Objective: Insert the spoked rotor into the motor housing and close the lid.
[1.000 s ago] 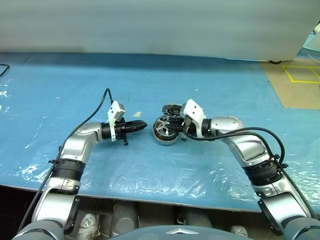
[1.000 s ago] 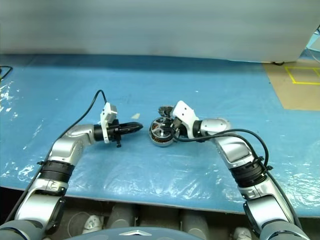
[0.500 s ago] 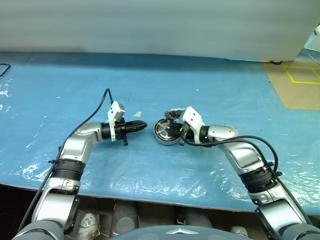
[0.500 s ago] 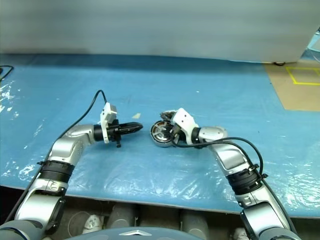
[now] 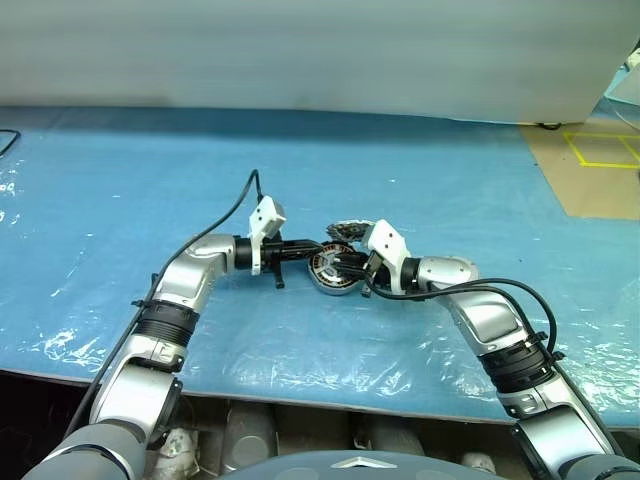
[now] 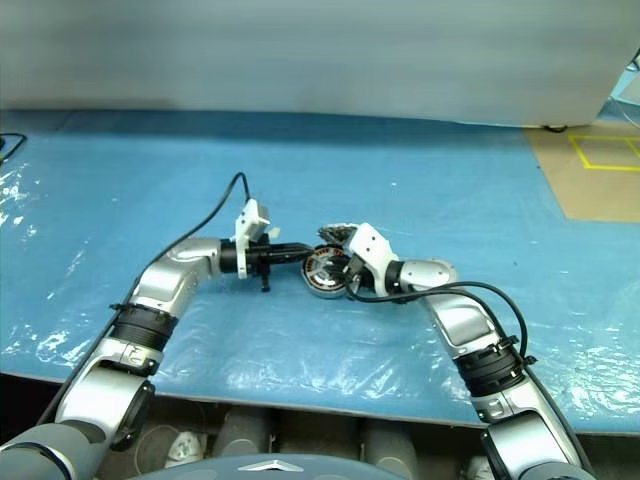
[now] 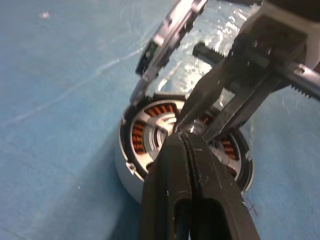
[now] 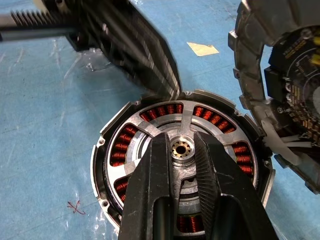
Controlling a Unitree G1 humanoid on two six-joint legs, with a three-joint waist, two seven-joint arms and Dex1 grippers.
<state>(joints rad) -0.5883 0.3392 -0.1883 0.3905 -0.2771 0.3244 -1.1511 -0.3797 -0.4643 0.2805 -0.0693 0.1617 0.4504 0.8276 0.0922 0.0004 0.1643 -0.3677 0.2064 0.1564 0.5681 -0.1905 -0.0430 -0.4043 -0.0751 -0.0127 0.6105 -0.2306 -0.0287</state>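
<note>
Fingers of our right gripper (image 8: 182,150) sit slightly apart around the motor housing (image 8: 182,165) hub, while our left gripper (image 7: 182,137), fingers pressed together, touches its top.

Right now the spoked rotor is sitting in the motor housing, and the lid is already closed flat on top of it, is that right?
Not quite. The spoked rotor does sit in the motor housing, but the lid is not closed: it stands tilted on edge beside the housing, leaving the copper windings uncovered, as the left wrist view shows.
</note>
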